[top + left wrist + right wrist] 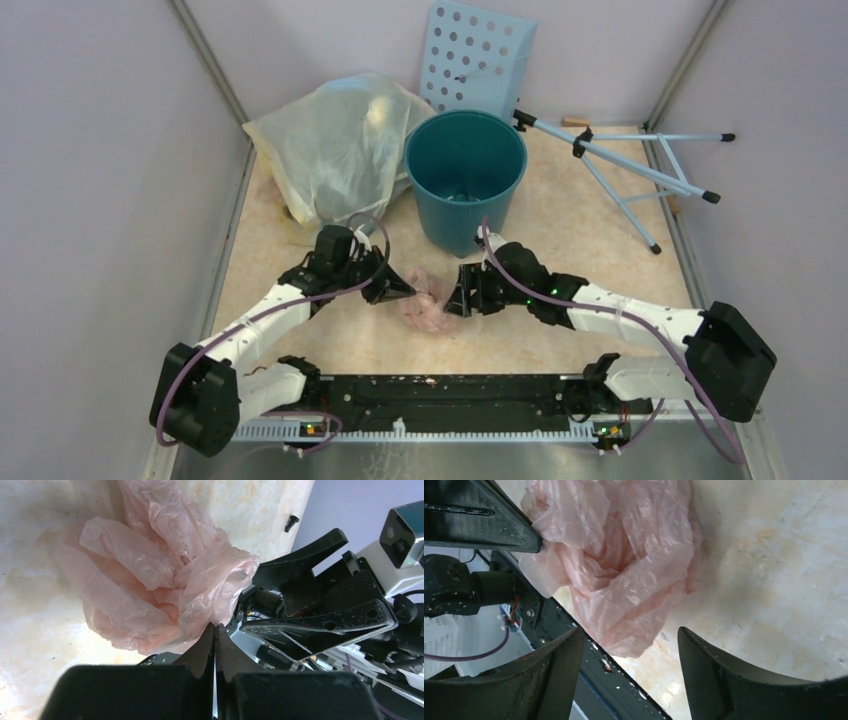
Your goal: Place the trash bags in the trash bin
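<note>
I see beige marbled table (590, 240), lilac walls (100, 180). Pink bag (428, 305) crumpled, translucent, on table before bin (450, 215), btwn grippers. L gripper (215, 626) clenched at bag edge, can't tell if it's caught film. R gripper (630, 631) spread wide.

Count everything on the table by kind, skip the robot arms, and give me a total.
Plastic bags: 2, the pink bag and the big clear sack
Bins: 1, the teal bin
Panels with holes: 1, the light-blue panel
Folding stands: 1, the stand
Total: 5
</note>
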You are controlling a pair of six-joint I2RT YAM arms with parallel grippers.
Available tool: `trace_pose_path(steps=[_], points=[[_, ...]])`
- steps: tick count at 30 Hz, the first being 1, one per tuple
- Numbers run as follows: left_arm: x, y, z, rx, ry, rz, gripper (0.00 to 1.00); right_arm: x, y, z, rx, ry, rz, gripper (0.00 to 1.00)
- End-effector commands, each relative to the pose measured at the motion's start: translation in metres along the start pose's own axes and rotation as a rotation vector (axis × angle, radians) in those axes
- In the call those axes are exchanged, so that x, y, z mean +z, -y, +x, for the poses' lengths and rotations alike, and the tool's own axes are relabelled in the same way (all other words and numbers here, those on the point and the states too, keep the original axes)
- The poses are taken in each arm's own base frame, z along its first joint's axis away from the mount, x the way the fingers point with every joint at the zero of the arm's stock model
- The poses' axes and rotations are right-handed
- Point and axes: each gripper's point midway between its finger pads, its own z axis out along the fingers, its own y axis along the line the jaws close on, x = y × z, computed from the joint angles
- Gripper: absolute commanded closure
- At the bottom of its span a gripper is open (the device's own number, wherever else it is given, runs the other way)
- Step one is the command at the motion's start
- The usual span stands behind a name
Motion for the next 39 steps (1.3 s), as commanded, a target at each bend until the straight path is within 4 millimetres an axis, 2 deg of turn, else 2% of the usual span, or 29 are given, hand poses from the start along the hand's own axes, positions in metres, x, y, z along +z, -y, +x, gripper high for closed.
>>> trace_pose_path(steps=[1,7,9,13,15,19,21,23,24,26,29,32,36,39], points=[[-0.001,0.024,-0.004,0.009,0.003,0.103,1.00,0.005,-0.033,-0.016,-0.023,0.041,-0.141,0.33],[0.000,0.026,-0.001,-0.011,-0.012,0.146,1.00,0.011,-0.030,-0.011,0.069,0.064,-0.166,0.40],[0.000,0.027,-0.003,-0.003,0.002,0.144,1.00,0.014,-0.027,-0.008,0.085,0.058,-0.161,0.45],[0.000,0.025,-0.008,0.019,0.016,0.105,1.00,0.017,-0.020,-0.006,0.102,0.047,-0.118,0.81],[0.001,0.021,-0.011,0.036,0.024,0.079,1.00,0.015,-0.008,-0.007,0.122,0.055,-0.041,1.00],[0.000,-0.001,-0.021,0.051,0.090,-0.046,1.00,-0.001,0.030,-0.007,0.166,0.090,0.184,1.00],[-0.015,-0.032,-0.034,0.010,0.184,-0.255,1.00,-0.016,0.048,-0.011,0.166,0.133,0.285,1.00],[-0.039,-0.066,-0.045,-0.046,0.306,-0.455,1.00,-0.036,0.070,-0.012,0.186,0.176,0.403,1.00],[-0.047,-0.077,-0.045,-0.072,0.332,-0.495,1.00,-0.049,0.084,-0.008,0.198,0.180,0.474,1.00],[-0.051,-0.094,-0.040,-0.116,0.340,-0.496,1.00,-0.071,0.099,-0.013,0.206,0.234,0.540,1.00],[-0.046,-0.107,-0.030,-0.176,0.330,-0.443,1.00,-0.099,0.109,-0.023,0.217,0.328,0.567,1.00],[-0.044,-0.112,-0.028,-0.169,0.315,-0.433,1.00,-0.118,0.118,-0.028,0.262,0.402,0.595,1.00],[-0.061,-0.116,-0.045,-0.133,0.362,-0.535,1.00,-0.140,0.134,-0.030,0.340,0.472,0.700,1.00],[-0.077,-0.116,-0.059,-0.103,0.418,-0.619,1.00,-0.150,0.133,-0.040,0.334,0.503,0.734,1.00]])
